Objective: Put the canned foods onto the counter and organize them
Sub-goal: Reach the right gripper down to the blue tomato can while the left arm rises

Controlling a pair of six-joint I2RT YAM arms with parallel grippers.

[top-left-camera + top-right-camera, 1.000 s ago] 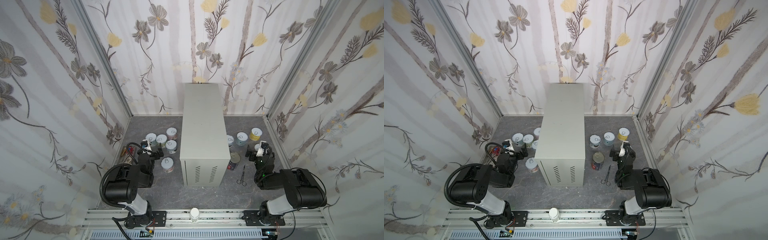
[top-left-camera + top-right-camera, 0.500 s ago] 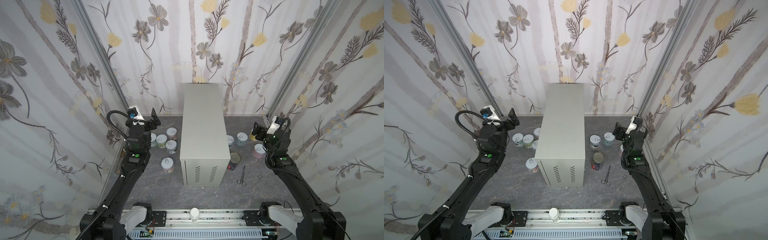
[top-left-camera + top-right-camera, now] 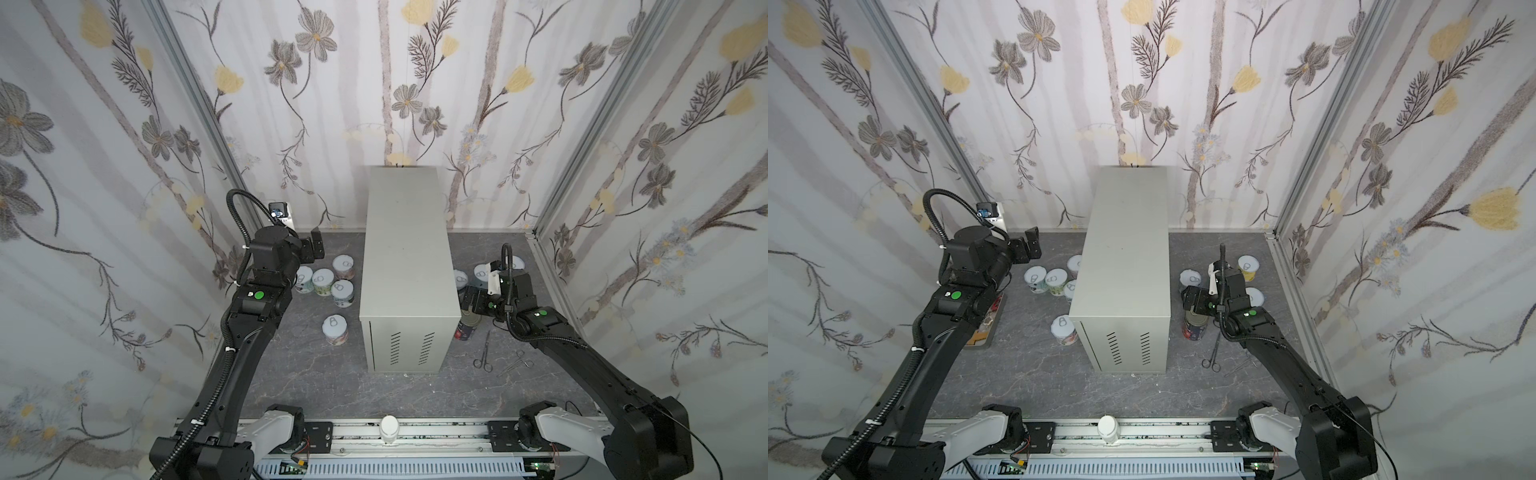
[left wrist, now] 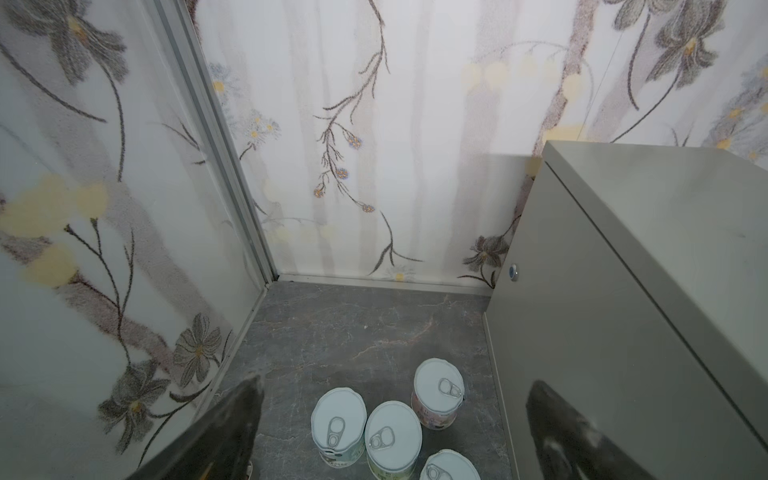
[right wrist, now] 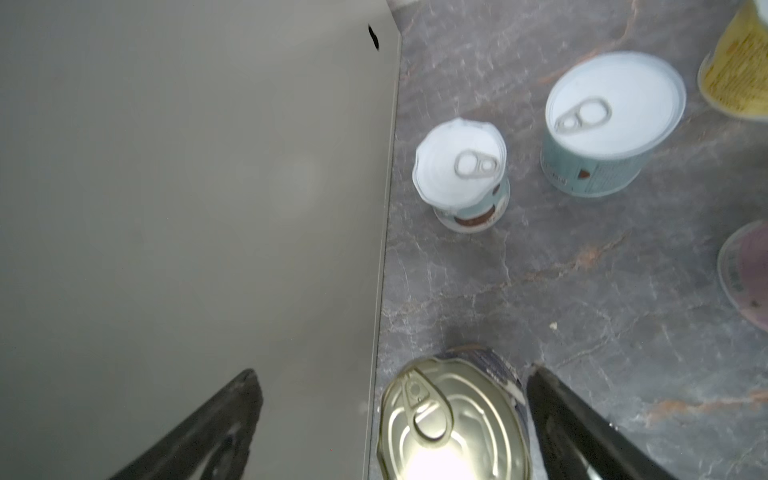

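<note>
We log the right gripper (image 5: 392,374) spread, empty, just above the upright tall can (image 5: 453,419), right of the counter (image 5: 187,208). Left gripper (image 4: 395,384), likewise spread, hangs left of the counter.

Found counter (image 3: 405,249) standing centred on floor (image 3: 316,382), far end against rear wall (image 3: 349,104). Noted four cans (image 3: 323,279) clustered left of it, fifth can (image 3: 334,328) apart, nearer the front, just beside its left side. Noted taller can (image 3: 1195,328) just beside its right front corner, short cans (image 3: 1190,279) behind that, scissors (image 3: 484,355) before it.
</note>
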